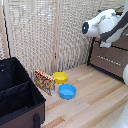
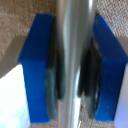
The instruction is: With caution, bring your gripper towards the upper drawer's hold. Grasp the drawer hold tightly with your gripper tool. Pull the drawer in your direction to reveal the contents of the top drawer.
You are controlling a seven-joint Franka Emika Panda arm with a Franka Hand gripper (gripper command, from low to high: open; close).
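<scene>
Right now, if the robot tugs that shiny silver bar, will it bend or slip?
Probably it won't bend: the drawer hold looks like solid metal. It might be a bit slippery, since it is smooth and glossy, though the gripper has dark pads pressed close on both sides.
</scene>
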